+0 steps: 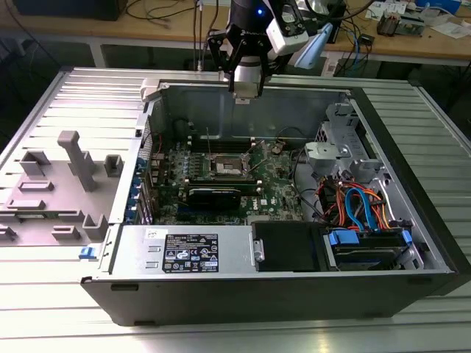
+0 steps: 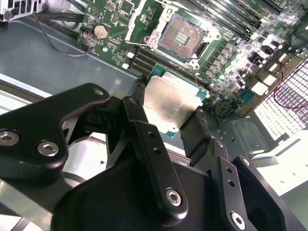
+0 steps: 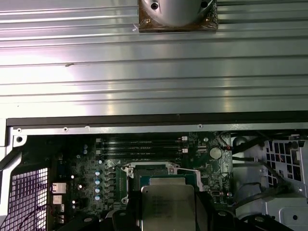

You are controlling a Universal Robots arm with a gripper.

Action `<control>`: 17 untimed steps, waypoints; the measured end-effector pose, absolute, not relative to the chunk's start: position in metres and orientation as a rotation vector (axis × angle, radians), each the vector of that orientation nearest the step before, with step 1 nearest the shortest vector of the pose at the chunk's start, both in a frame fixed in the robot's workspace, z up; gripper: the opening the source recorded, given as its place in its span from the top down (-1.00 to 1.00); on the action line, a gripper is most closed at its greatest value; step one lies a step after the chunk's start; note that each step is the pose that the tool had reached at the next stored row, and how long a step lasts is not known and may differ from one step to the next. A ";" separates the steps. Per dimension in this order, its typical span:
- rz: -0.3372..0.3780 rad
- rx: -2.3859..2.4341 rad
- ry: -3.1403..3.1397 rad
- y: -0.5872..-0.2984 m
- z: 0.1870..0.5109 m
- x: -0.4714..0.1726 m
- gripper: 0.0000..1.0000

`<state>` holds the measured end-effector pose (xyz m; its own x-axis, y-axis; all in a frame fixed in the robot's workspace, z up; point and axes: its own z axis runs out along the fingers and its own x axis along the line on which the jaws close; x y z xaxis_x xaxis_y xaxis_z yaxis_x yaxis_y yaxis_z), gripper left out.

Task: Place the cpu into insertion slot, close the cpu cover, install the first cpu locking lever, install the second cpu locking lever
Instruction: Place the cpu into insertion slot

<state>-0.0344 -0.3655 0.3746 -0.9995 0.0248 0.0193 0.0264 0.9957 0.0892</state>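
My gripper (image 2: 169, 101) is shut on the cpu (image 2: 166, 108), a flat square chip with a silver-grey top, pinched by two opposite edges between black fingers (image 2: 139, 89). In the exterior view the gripper (image 1: 246, 91) hangs high over the back wall of the open computer case. The insertion slot (image 2: 185, 34) lies below on the green motherboard (image 2: 231, 57), its dark pin field uncovered. The first wrist view has the cpu (image 3: 168, 206) in front of the insertion slot (image 3: 163, 174). The cpu cover (image 2: 143, 23) looks swung up beside the slot.
The case (image 1: 221, 294) lies open on a ribbed metal table (image 1: 81, 95). Long black memory slots (image 2: 231, 9) run beside the socket, and a thin lever (image 1: 208, 140) sticks up near it. A black graphics card (image 1: 213, 195), a power supply (image 1: 184, 250) and coloured cables (image 1: 360, 206) fill the rest of the case.
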 end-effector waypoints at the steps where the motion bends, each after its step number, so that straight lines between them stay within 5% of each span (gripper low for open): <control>1: -0.140 -0.040 -3.120 -0.366 0.375 -0.034 -0.08; 17: -0.140 -0.040 -3.120 -0.376 0.374 -0.034 -0.08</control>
<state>-0.0344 -0.3760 0.3742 -0.9995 0.0248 0.0193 0.0265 0.9957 0.0893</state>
